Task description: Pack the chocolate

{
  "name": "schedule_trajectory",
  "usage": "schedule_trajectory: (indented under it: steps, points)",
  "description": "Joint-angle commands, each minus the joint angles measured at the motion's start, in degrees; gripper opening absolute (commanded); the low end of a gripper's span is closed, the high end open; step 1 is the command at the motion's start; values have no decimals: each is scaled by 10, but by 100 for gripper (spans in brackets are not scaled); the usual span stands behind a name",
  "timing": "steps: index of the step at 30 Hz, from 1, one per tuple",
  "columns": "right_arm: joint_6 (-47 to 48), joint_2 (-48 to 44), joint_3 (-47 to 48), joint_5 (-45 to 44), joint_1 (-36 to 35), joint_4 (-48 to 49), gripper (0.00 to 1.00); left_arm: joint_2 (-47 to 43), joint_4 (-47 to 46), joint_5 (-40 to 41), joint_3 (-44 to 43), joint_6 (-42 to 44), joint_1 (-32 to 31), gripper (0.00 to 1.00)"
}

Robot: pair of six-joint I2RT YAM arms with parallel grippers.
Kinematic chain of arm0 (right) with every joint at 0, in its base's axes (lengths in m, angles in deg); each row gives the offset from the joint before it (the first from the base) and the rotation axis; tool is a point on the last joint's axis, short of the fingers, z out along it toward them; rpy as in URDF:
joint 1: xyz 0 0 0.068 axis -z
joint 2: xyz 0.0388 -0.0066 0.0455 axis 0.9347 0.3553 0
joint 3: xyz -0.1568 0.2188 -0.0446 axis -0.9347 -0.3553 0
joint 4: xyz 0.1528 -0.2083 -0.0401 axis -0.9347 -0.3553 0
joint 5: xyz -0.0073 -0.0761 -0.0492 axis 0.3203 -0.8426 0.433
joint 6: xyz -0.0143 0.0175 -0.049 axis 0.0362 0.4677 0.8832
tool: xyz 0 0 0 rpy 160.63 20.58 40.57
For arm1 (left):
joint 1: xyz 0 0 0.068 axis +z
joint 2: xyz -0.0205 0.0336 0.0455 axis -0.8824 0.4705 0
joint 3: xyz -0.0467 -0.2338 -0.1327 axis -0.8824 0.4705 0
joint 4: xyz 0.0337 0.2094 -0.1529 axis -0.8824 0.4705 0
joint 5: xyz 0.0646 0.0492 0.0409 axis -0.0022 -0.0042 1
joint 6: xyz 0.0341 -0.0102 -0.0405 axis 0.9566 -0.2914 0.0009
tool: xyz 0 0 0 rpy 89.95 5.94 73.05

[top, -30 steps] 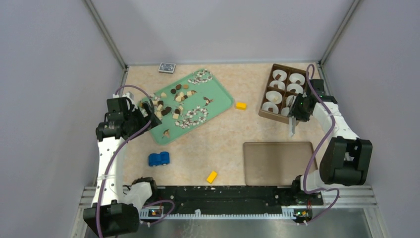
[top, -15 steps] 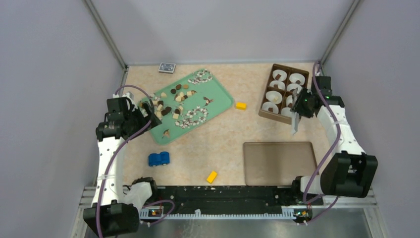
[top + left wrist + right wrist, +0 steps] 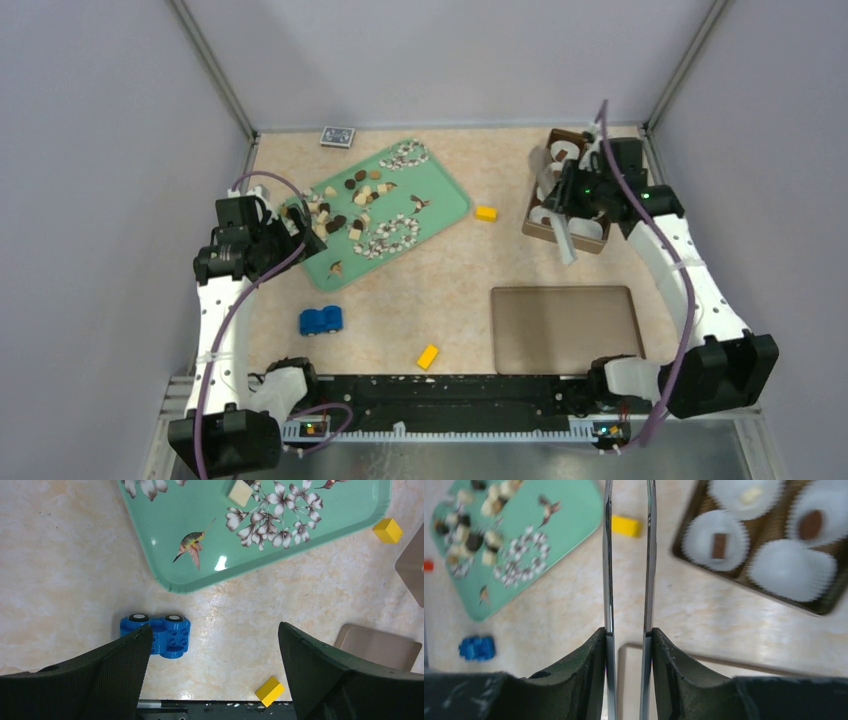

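The chocolate (image 3: 345,205) lies as several small dark, light brown and cream pieces on the green tray (image 3: 440,205), also in the right wrist view (image 3: 474,535). One cream piece (image 3: 240,492) shows in the left wrist view. The brown box (image 3: 545,232) holds white paper cups, and seven of them hold a piece (image 3: 719,546). My right gripper (image 3: 565,195) (image 3: 628,632) is shut on metal tweezers (image 3: 562,238) (image 3: 607,555) above the box's near-left corner. The tweezer tips run out of the wrist view. My left gripper (image 3: 300,225) (image 3: 212,630) is open and empty at the tray's left end.
A blue toy car (image 3: 321,320) (image 3: 157,634) sits near the front left. Yellow blocks lie right of the tray (image 3: 486,213) and near the front edge (image 3: 428,356). The box lid (image 3: 563,328) lies flat at the front right. A card deck (image 3: 337,136) is at the back.
My right arm has swung left from the box's right side to above the box, carrying the tweezers toward the box's left corner. The left arm has not moved.
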Motion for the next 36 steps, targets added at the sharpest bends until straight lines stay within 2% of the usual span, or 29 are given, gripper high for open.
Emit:
schedule_trajectory:
  steps: [1, 3, 7, 12, 18, 36]
  points:
    - [-8, 0, 28, 12, -150, 39, 34, 0, -22, 5, -18, 1, -2, 99]
    - [-15, 30, 26, -4, -238, 63, 34, -3, -22, 8, -20, -4, -2, 99]
    - [-14, 119, 56, -56, -360, 83, 34, -11, -15, 29, -23, -15, -2, 99]
    - [-8, 246, 139, -88, -447, 82, 34, -22, -13, 33, -22, -15, -2, 99]
    - [0, 354, 216, -92, -470, 85, 35, -36, -6, 49, -20, -15, -2, 99]
    - [-12, 504, 351, -97, -471, 84, 38, -39, -14, 40, -7, -7, -2, 99]
